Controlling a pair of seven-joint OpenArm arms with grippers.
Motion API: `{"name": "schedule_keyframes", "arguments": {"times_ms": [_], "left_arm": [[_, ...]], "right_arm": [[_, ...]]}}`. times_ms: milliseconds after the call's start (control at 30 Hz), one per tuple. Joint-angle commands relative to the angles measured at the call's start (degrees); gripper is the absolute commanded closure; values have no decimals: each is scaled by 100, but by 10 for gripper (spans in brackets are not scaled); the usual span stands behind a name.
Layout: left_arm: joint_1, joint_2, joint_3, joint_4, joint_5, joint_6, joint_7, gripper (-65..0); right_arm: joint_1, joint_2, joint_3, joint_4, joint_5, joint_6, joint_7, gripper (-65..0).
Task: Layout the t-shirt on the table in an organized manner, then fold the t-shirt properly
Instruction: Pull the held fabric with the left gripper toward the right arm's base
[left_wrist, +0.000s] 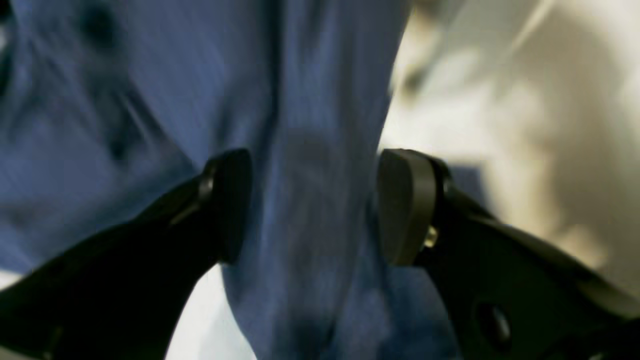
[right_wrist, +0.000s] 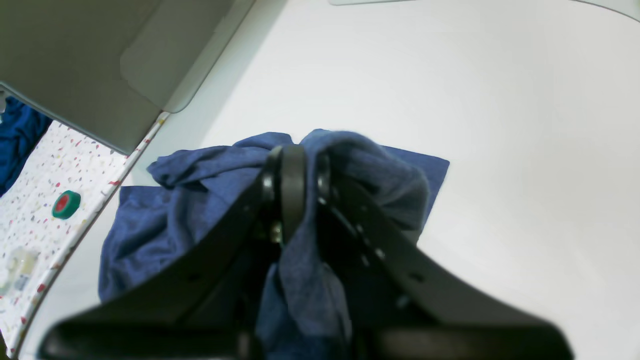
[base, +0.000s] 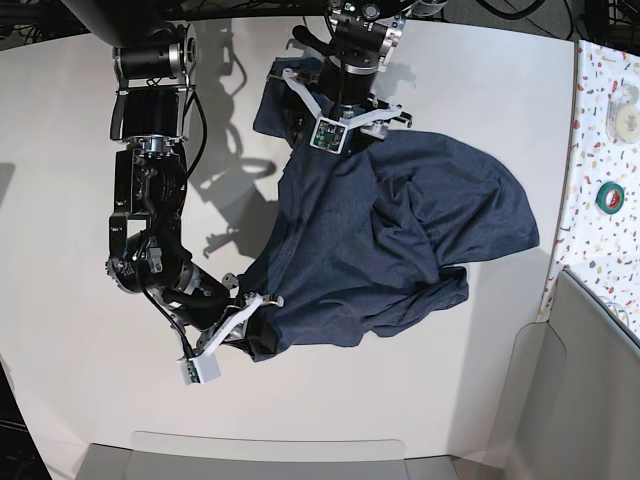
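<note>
Here the right gripper (right_wrist: 299, 185) pinches the t-shirt (base: 400, 230) hem to spread it — the left gripper (left_wrist: 315, 205) stands open around a fold, gripping nothing.

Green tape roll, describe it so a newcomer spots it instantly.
Start at the large matte white table and follow its edge to the speckled terrazzo strip. The small green tape roll with a red centre lies there, greener than the pale roll beside it.

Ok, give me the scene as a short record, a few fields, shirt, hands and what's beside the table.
t-shirt: crumpled, partly spread on the table, plain side showing
right hand: shut on a bunch of shirt fabric
left hand: partly open, a fold of shirt between its fingers, not pinched
beside table: speckled strip with green tape roll
</note>
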Motion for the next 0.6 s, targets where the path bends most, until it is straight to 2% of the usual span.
{"name": "schedule_keyframes", "arguments": {"times_ms": [0,167,300,567], "left_arm": [[-20,-3,-6,158,47,14,-105,-386],[-99,15,55,140,47,14,-184,-388],[-574,41,425,-44,47,14,-210,-390],[-1136,815,521,-1389,56,14,-193,-437]], "right_arm": [[171,-17,16,109,96,34,166,-23],[171,-44,-11,109,96,34,157,-23],[171,-53,-11,109,96,34,157,-23],[162,-53,-11,109,96,34,157,-23]]}}
